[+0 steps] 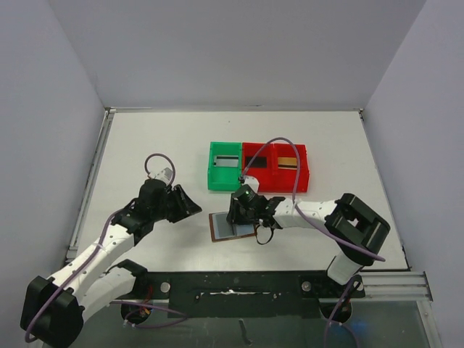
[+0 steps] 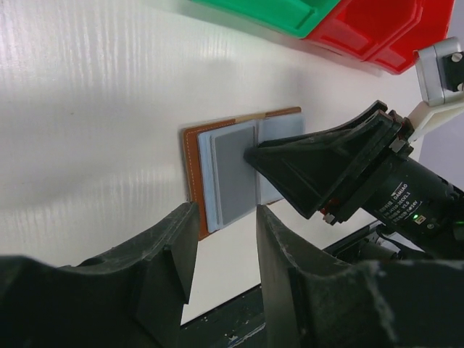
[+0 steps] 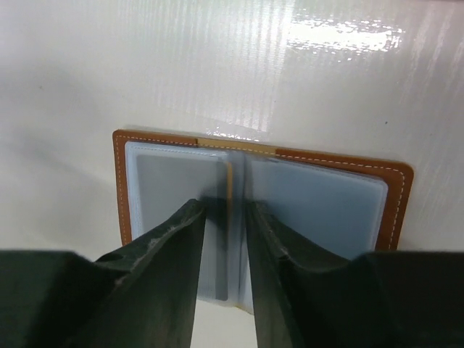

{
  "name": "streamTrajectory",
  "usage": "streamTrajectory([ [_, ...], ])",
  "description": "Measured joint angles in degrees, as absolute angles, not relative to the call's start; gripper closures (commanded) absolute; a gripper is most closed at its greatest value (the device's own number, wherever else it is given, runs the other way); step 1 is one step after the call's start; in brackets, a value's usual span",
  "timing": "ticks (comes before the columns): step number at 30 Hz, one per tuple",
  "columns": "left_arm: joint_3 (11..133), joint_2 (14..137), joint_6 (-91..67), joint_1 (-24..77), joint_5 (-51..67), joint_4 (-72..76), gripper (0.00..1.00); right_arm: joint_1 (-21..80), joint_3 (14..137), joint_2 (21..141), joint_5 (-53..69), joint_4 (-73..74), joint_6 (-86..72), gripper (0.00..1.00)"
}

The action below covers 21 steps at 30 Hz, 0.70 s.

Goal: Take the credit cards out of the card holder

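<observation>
Count of things first: you are working with one card holder (image 1: pixel 221 226), one green bin (image 1: pixel 212 167), a red bin (image 1: pixel 258 181) touching it and a second red bin (image 1: pixel 291 183) joined to that, all three sitting in a row behind the holder. Each bin is showing a small flat piece inside, too small to name. One grey credit card (image 2: pixel 235 170) is showing plainly, lying in the holder's pocket nearer your left arm; whether others are sitting behind it you cannot tell.

The card holder is lying open and flat on the tabletop (image 1: pixel 145 145), pale pockets facing up, just in front of the bins and between your two arms.

Your right hand (image 3: pixel 225 206) is bearing down on the holder's centre fold, its fingers standing only narrowly apart. Whether they are pinching a leaf or a card you cannot tell.

Your left hand (image 2: pixel 226 210) is hovering above the tabletop near the holder's side, fingers parted and gripping nothing.

The tabletop is looking white and glossy with faint ribbing, catching glare. A metal rail (image 1: pixel 290 279) is running along its near edge, and plain pale grey walls (image 1: pixel 239 51) are closing it in on three sides.
</observation>
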<state>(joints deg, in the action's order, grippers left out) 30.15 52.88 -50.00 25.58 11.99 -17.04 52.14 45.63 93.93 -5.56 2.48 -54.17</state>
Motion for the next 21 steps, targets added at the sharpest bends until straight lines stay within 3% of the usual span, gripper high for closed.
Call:
streamTrajectory([
  [3, 30.15, 52.88, -50.35, 27.18, 10.85, -16.86, 0.65, 53.76, 48.27, 93.84, -7.66, 6.15, -51.79, 0.54],
  [12, 30.15, 49.39, -50.61, 27.44, 6.39, -18.35, 0.65, 60.23, 62.57, 98.13, -17.87, 18.79, -49.54, 0.50],
  [21, 30.15, 46.54, -51.29, 27.44, 4.36, -19.59, 0.65, 61.93, 64.23, 101.86, -22.52, 26.17, -49.87, 0.48],
])
